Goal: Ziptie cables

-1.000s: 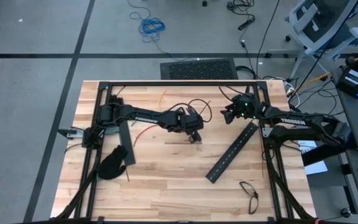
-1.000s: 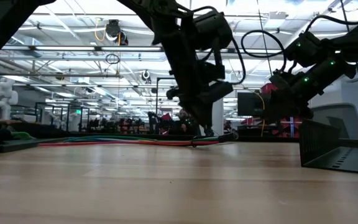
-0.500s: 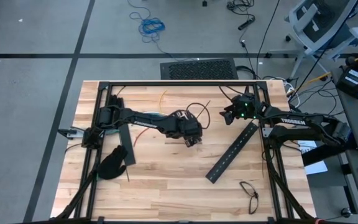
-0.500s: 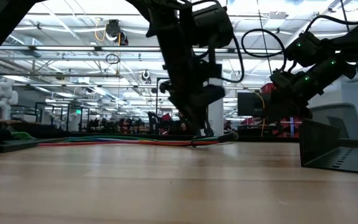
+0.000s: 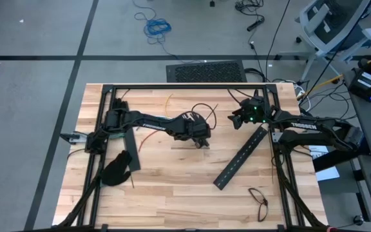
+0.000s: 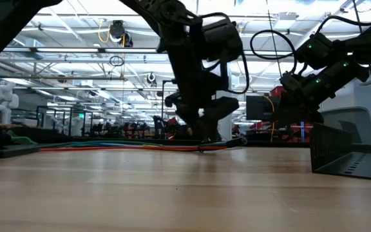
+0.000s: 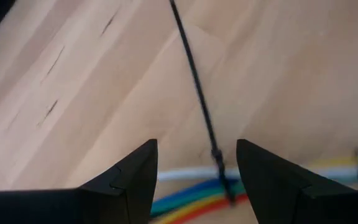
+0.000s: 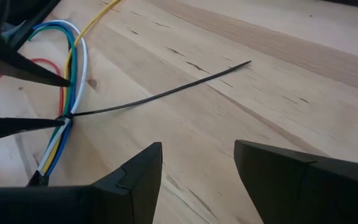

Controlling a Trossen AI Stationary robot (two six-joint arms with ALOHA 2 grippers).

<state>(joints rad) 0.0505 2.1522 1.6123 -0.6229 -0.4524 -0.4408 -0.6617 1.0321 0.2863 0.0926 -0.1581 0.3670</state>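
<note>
Wooden counter (image 5: 172,187), framed by a black rail.

Cables (image 8: 64,124): bundle of white, blue, green, yellow and red wires, flat on the counter near its middle, cinched at one point. Also visible between the left fingers in the left wrist view (image 7: 191,193) and as a coloured line along the counter in the low view (image 6: 134,147).

Ziptie (image 8: 160,94): thin dark strip, looped around the cables at the cinch point, free tail lying straight across the wood away from the bundle (image 7: 197,99).

Left gripper (image 5: 199,138): lowered over the cables at the cinch point; fingers (image 7: 129,180) spread, one on each side of the ziptie, pinching nothing.

Right gripper (image 5: 236,120): off the counter, beside the cables toward the right rail; fingers (image 8: 135,180) spread, nothing between them.

Black slotted bar (image 5: 240,156): lying diagonally, right of the cables.

Black glove (image 5: 116,169): left of the cables, toward the near edge.

Eyeglasses (image 5: 259,201): near the counter's right corner, well apart from the cables.
</note>
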